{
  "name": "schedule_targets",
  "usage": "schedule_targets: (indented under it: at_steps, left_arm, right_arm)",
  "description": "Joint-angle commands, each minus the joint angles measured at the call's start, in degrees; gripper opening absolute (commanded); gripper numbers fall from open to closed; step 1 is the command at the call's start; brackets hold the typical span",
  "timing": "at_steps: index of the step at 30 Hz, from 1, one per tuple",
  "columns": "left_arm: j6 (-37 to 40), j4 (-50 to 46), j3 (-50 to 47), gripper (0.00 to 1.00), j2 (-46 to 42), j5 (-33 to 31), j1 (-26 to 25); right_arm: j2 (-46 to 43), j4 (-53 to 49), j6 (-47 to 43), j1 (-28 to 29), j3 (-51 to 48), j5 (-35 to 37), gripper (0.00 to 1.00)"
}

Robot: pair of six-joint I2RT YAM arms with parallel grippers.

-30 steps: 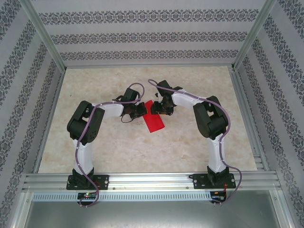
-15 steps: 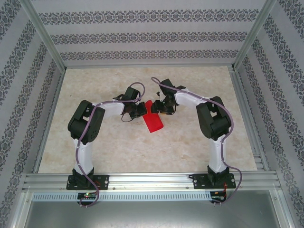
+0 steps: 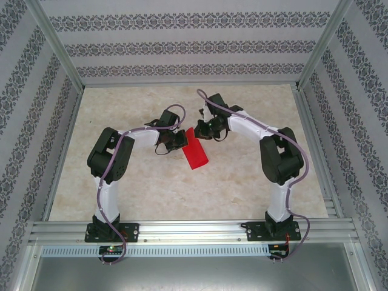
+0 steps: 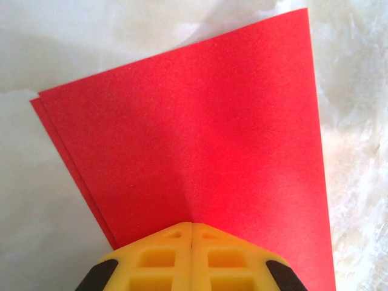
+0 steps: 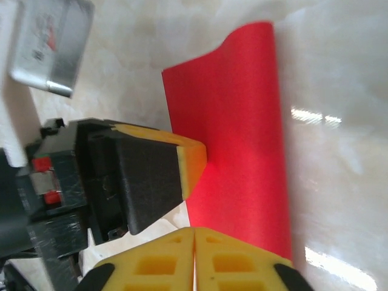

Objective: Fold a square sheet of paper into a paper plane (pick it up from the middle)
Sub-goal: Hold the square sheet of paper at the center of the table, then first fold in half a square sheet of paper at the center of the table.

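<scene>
Paper [image 3: 196,153] lies folded on the bench [image 3: 242,182] at the middle of the top view, between the two arms, its long axis slanting from upper left to lower right. The left claw [image 4: 192,225] is the nearer one. Its tips are pressed together and rest on the paper's left long edge, so the sheet fans out straight ahead of it toward the top of the left wrist frame. Whether those tips nip a pucker of paper or merely pin it down, I cannot tell. The right claw [image 5: 194,233] sits just off the paper's upper-right end, tips also pressed together and holding nothing I can see, with the red strip running up the frame ahead and to its right. Any coming crease, I judge, has to run along that long axis while the left tips anchor the edge. The paper is bright red, matte and doubled over: two layers show slightly offset at its left edge in the left wrist view, and its far end curls a little off the bench in the right wrist view.
</scene>
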Motion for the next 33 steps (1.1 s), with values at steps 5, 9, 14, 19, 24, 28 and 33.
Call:
schedule_targets:
  at_steps: [5, 9, 14, 19, 24, 28, 33]
  left_arm:
    - [1.19, -7.44, -0.55, 0.00, 4.49, -5.42, -0.72]
    - [1.10, -8.56, 0.05, 0.00, 4.91, -5.65, -0.70]
    - [1.12, -10.01, 0.51, 0.00, 5.44, -6.05, -0.70]
    - [0.47, -10.42, 0.24, 0.00, 5.64, -6.40, -0.70]
    - [0.20, -11.14, 0.24, 0.00, 5.99, -6.66, -0.72]
    - [0.12, -11.59, 0.32, 0.00, 6.21, -6.73, -0.75]
    - [0.20, -12.12, 0.51, 0.00, 6.67, -6.79, -0.69]
  right_arm:
    - [5.53, 1.00, -0.42, 0.99, 3.33, -3.91, 0.00]
    - [7.79, 0.38, -1.22, 0.58, 4.27, -3.93, 0.00]
    - [9.35, 0.24, -2.10, -0.65, 3.78, -3.22, 0.00]
    - [10.22, 0.37, -3.36, -2.32, 2.29, -3.46, 0.00]
    - [10.78, 0.37, -4.94, -3.61, 0.80, -3.81, 0.00]
    - [11.03, 0.94, -5.46, -4.86, -0.65, -3.89, 0.00]
    - [11.11, 1.21, -6.40, -6.67, -2.59, -3.74, 0.00]
